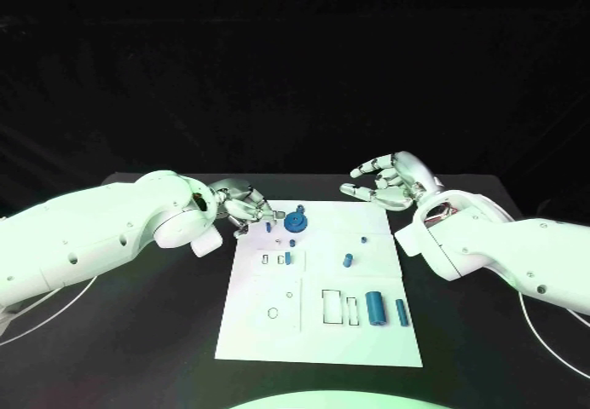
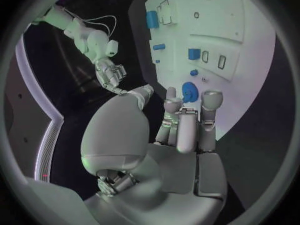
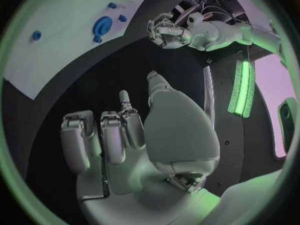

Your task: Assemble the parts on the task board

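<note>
I am holding my left hand (image 1: 246,207), fingers apart and empty, at the task board's (image 1: 322,339) far-left corner near the round blue part (image 1: 297,222), judging a reach-and-pinch comes next, while my right hand (image 1: 391,181) is hovering open beyond the far edge.

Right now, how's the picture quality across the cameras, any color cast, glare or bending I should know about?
Head view: a green tint falls on both arms, and the task board is washed out pale. Left wrist view: fisheye bends the board's edges, violet light on it beyond the left hand. Right wrist view: green glow on the right hand, and a bright green strip glares.
</note>
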Controlling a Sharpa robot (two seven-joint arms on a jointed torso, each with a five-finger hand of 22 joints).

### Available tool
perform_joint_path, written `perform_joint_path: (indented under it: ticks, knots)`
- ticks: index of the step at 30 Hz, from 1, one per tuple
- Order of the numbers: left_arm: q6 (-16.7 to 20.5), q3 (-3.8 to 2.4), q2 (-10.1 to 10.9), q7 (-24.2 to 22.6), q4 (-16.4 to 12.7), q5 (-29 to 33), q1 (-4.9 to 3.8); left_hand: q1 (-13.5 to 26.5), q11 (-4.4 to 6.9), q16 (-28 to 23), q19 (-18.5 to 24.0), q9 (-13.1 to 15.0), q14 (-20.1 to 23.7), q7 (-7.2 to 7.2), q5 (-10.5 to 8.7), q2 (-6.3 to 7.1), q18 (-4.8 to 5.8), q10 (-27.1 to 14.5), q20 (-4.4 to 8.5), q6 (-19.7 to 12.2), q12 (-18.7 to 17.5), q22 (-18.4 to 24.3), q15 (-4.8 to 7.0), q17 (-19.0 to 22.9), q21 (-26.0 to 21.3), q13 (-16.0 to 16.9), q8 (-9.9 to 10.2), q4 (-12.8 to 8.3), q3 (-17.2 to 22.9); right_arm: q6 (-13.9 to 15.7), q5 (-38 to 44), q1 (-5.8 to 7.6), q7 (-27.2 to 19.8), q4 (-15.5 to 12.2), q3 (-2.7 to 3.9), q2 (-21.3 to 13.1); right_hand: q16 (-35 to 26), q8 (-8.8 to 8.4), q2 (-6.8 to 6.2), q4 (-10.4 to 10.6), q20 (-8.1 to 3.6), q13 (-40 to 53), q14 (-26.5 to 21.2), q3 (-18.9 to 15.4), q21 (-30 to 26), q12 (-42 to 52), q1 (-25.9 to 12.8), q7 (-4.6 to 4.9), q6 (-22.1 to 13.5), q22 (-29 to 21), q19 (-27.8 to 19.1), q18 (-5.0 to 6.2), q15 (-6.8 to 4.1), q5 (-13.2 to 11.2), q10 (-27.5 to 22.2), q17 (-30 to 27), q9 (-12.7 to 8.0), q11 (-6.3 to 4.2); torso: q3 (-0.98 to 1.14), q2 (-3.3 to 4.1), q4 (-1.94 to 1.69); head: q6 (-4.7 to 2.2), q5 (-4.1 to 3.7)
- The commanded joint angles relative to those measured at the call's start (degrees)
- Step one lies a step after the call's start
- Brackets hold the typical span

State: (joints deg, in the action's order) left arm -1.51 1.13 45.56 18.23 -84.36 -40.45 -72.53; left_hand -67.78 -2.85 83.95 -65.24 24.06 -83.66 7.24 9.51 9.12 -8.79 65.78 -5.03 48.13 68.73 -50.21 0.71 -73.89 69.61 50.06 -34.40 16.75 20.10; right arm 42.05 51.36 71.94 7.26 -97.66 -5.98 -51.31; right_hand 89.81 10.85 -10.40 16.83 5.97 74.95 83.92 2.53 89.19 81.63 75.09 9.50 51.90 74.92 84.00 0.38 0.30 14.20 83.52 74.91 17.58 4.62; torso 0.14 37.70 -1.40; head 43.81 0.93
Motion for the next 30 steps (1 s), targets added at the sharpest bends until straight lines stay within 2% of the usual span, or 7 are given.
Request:
perform_joint_path:
  ticks: [1, 3, 7, 9, 14, 21, 30]
  knots:
    - [-6.41, 0.35, -1.89, 7.39, 1.23, -7.19, -0.79, 1.31, 0.28, 0.43, -0.63, 0.5, -0.85, -0.39, 0.0, -0.19, 0.76, 0.6, 0.04, 0.07, 0.45, -0.48, 0.27, -0.26, 0.52, 0.34, -0.73, -0.03, -1.05, -3.1, -3.99, 0.35, 0.2, 0.34, -0.03, -0.61, 0.19, 0.17, 0.17, -0.02, 0.28, 8.43, 6.08, -0.37, -0.48, -0.38, -0.31, -0.27, 0.02, 14.44, 5.41, -0.07, 0.0, 0.29, -0.52, 15.09, -0.06, -0.11, 0.25, -0.23, -0.04, 0.49, 0.09]
    - [-7.09, 0.5, -2.81, 8.03, 1.78, -8.3, -1.06, 1.88, 0.5, 0.51, -0.85, 1.01, -0.96, -0.66, 0.0, -0.33, 0.83, 0.81, 0.16, 0.45, 0.63, -0.84, 0.44, -0.5, 0.76, 0.57, -1.42, -0.03, -1.7, -3.36, -4.1, 0.46, 0.44, 0.44, -0.03, -0.84, 0.19, 0.17, 0.17, -0.02, 0.28, 8.43, 6.08, -0.37, -0.48, -0.38, -0.31, -0.27, 0.02, 14.44, 5.41, -0.07, 0.0, 0.29, -0.52, 15.09, -0.06, -0.11, 0.33, -0.23, -0.1, 0.6, 0.05]
    - [-9.03, 1.04, -5.4, 9.32, 3.65, -11.0, -1.79, 3.2, 1.0, 1.04, -2.07, 2.17, -1.56, -1.24, 0.01, -0.91, 1.17, 1.89, 0.51, 1.04, 1.47, -2.66, 0.88, -1.85, 1.87, 1.83, -2.77, 0.0, -3.1, -3.95, -4.24, 0.65, 1.05, 0.69, -0.03, -1.27, 0.14, 0.19, 0.2, -0.02, 0.28, 8.38, 6.05, -0.45, -0.61, -0.43, -0.34, -0.27, 0.03, 14.37, 5.34, -0.04, 0.0, 0.34, -0.57, 14.98, -0.06, -0.11, 0.2, -0.28, -0.27, 0.82, 0.15]
    - [-10.22, 1.39, -6.84, 9.86, 4.85, -12.52, -2.16, 4.04, 1.28, 1.7, -3.37, 2.84, -2.25, -1.53, -0.11, -1.31, 1.54, 2.69, 0.76, 1.12, 2.07, -4.55, 1.15, -3.57, 3.01, 2.76, -3.32, 0.05, -3.94, -4.18, -4.25, 0.7, 1.37, 0.88, -0.03, -1.38, 0.14, 0.19, 0.2, -0.02, 0.28, 8.38, 6.05, -0.45, -0.61, -0.43, -0.34, -0.27, 0.03, 14.37, 5.34, -0.04, 0.0, 0.34, -0.57, 14.98, -0.06, -0.11, 0.17, -0.28, -0.18, 0.88, 0.26]
    - [-12.52, 1.98, -9.31, 10.52, 7.22, -14.14, -2.58, 5.0, 1.37, 1.79, -3.63, 3.31, -2.35, -1.62, -0.31, -1.68, 1.62, 2.59, 0.91, 0.94, 1.91, -4.92, 1.25, -3.76, 3.3, 2.5, -3.51, 0.07, -4.71, -4.62, -4.1, 0.77, 2.06, 1.2, -0.04, -1.45, 0.09, 0.2, 0.25, -0.01, 0.28, 8.33, 6.03, -0.54, -0.68, -0.5, -0.38, -0.27, 0.03, 14.34, 5.31, -0.02, 0.0, 0.39, -0.62, 14.88, -0.07, -0.11, 0.16, -0.2, -0.01, 1.02, 0.53]
    - [-14.29, 2.78, -11.6, 10.89, 9.33, -15.36, -2.76, 5.46, 1.37, 1.72, -3.75, 3.53, -2.29, -1.63, -0.34, -2.04, 1.67, 2.31, 0.94, 0.78, 1.67, -5.15, 1.27, -3.59, 3.45, 2.1, -3.57, 0.08, -5.02, -5.17, -3.66, 0.81, 3.02, 1.38, -0.04, -1.66, 0.1, 0.21, 0.31, 0.0, 0.28, 8.34, 6.03, -0.61, -0.74, -0.49, -0.42, -0.27, 0.03, 14.31, 5.29, -0.01, 0.01, 0.42, -0.61, 14.9, -0.08, -0.12, 0.07, -0.13, 0.03, 1.23, 0.28]
    - [-15.56, 3.48, -13.12, 11.04, 10.44, -15.42, -2.74, 5.53, 1.37, 1.73, -3.78, 3.61, -2.29, -1.62, -0.31, -2.22, 1.69, 2.15, 0.95, 0.69, 1.53, -5.24, 1.26, -3.63, 3.5, 1.9, -3.57, 0.05, -5.08, -5.84, -3.19, 0.84, 3.8, 1.58, -0.04, -1.62, 0.04, 0.27, 0.52, -0.01, 0.28, 8.18, 6.0, -0.78, -0.99, -0.68, -0.48, -0.29, 0.07, 14.19, 5.17, 0.06, 0.0, 0.6, -0.78, 14.77, -0.09, -0.12, -0.01, -0.05, -0.03, 1.33, 0.16]
